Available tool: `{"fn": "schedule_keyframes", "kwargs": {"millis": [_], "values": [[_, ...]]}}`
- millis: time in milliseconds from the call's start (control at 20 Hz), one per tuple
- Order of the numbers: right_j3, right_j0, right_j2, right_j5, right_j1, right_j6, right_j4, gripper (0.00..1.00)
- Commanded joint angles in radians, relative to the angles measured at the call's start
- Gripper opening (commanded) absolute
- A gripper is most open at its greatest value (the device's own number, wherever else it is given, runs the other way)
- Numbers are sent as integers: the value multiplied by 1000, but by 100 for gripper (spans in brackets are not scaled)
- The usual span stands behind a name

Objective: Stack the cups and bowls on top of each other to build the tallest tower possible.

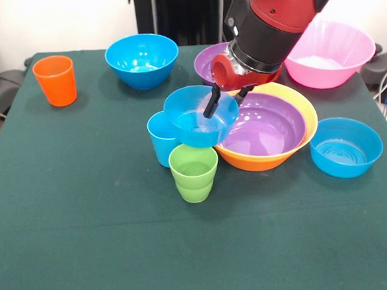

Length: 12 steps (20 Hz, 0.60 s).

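We judge the step in hand to be gripping or letting go of 1 blue bowl [195, 119], with the gripper [227, 99] open at its rim above the middle of the table [88, 241], 1 finger [211, 104] inside it and the other outside, not clamped on the wall. It rests by the light blue cup [161, 141] and the green cup [194, 173], just beside the orange bowl [295, 110] with a purple bowl [264, 125] nested in it. Next we would need to close the gripper on the rim to hold it, or move away.

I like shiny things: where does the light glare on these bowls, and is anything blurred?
Front view: soft white glare inside the pink bowl and on the purple bowl nested in the orange-yellow one; shadows are faint on the table; nothing looks clearly blurred.
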Motion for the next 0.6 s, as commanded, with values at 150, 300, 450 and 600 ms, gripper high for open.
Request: {"fn": "schedule_keyframes", "kwargs": {"millis": [150, 300, 450, 600], "values": [[-5, -14, 81, 79, 6, -48, -78, 100], [4, -24, 79, 73, -1, -66, -87, 100], [14, -33, 80, 62, -7, -81, -94, 100], [20, -42, 84, 53, -8, -89, -103, 100]]}}
